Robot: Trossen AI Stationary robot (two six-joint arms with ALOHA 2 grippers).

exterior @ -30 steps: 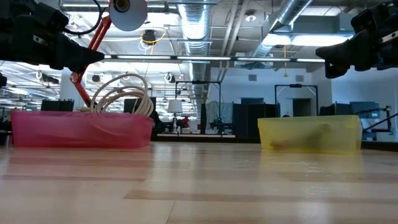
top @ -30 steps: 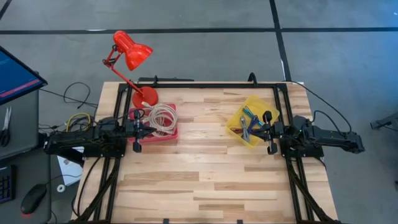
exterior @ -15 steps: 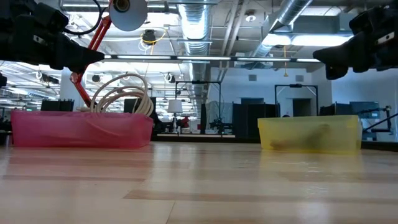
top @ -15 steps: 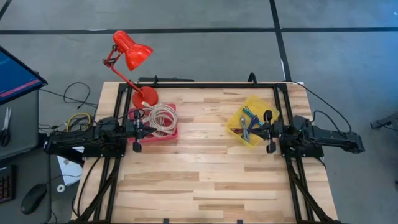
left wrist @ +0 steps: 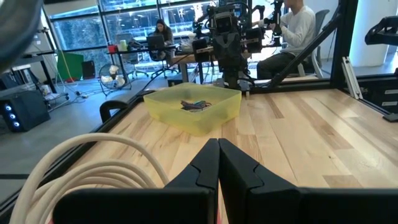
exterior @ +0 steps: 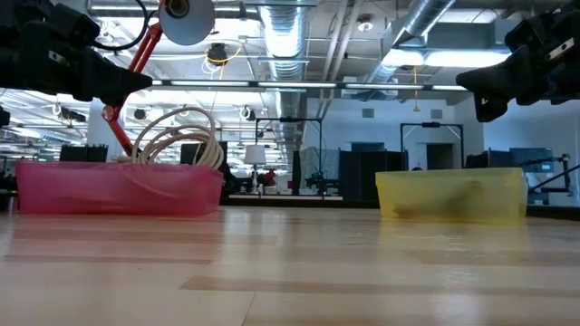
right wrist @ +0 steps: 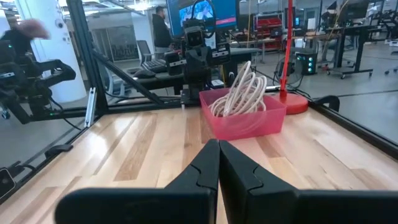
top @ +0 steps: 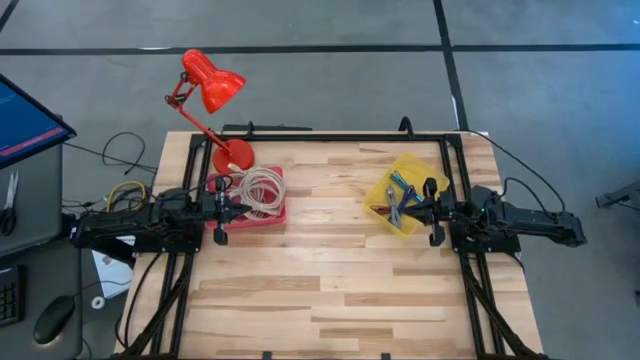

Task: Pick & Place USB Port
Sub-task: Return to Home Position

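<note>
Claws both shut, nothing held. Left claw point(left wrist: 218, 144) hangs above the pink bin point(exterior: 118, 186) at its left edge; right claw point(right wrist: 218, 144) hangs above the yellow bin point(exterior: 450, 195) at its right edge. Pale coiled cable point(top: 262, 190) sits in the pink bin, and small dark and blue cables point(top: 400, 196) in the yellow. Bins stand well apart on the counter point(top: 330, 290).

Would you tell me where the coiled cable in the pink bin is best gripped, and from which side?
Probably the top of the cable loops, from straight above: they arch above the pink bin walls, which block any sideways approach.
</note>
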